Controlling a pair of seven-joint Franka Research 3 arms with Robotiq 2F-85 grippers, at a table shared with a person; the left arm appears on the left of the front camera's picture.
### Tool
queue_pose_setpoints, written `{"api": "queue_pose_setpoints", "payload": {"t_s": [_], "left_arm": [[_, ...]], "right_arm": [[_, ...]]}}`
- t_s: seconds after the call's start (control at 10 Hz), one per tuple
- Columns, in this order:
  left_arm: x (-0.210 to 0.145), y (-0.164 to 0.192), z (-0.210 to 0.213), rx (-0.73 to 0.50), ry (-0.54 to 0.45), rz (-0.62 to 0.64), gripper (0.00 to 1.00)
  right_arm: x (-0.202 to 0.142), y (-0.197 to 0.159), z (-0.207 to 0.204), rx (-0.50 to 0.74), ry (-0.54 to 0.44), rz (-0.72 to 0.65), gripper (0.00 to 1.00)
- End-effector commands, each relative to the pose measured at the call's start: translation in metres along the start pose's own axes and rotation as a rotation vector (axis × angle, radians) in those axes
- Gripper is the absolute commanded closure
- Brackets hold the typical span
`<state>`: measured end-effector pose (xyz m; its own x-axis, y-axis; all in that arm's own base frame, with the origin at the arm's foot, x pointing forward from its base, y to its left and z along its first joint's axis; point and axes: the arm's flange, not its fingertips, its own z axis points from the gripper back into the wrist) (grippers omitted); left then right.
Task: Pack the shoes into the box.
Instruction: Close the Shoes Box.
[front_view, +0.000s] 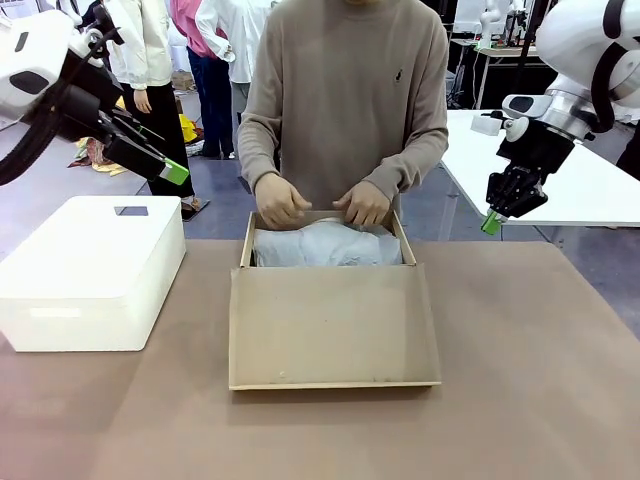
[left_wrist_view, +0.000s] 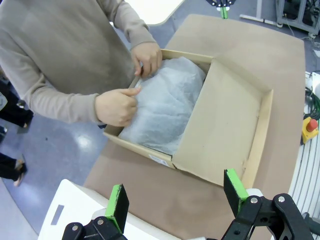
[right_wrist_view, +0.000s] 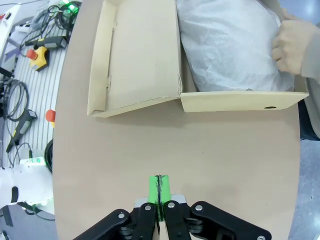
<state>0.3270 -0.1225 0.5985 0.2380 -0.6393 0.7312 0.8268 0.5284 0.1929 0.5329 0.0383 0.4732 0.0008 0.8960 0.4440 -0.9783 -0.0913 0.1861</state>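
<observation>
Brown tabletop (front_view: 520, 400) carries the box (front_view: 330, 325) (tissue (front_view: 325, 245) inside); left fingers (left_wrist_view: 118, 206) stand apart, right fingers (right_wrist_view: 154, 192) closed on nothing.

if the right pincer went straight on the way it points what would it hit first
The right pincer would most likely meet the bare table just beside the box, short of its side wall; depth is unclear.

Tan box (front_view: 330, 330), white tissue paper (front_view: 325, 245), white bin (front_view: 90, 270), green gripper pads (left_wrist_view: 235, 184).

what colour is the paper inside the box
White crinkled tissue paper, clearest in the left wrist view.
</observation>
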Motion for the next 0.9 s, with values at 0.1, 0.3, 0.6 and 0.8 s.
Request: {"api": "queue_pose_setpoints", "payload": {"t_s": [0.1,0.3,0.6,0.8], "left_arm": [[-0.001,0.000,0.001,-0.009,-0.007,0.001,0.00],[-0.001,0.000,0.001,-0.009,-0.007,0.001,0.00],[-0.001,0.000,0.001,-0.009,-0.007,0.001,0.00],[-0.001,0.000,0.001,-0.009,-0.007,0.001,0.00]], "right_arm": [[-0.004,-0.003,-0.004,0.027,-0.053,-0.027,1.00],[-0.011,-0.004,-0.018,0.052,-0.117,-0.072,1.00],[-0.022,-0.003,-0.047,0.057,-0.183,-0.017,1.00],[-0.031,-0.006,-0.070,0.049,-0.235,-0.007,1.00]]}}
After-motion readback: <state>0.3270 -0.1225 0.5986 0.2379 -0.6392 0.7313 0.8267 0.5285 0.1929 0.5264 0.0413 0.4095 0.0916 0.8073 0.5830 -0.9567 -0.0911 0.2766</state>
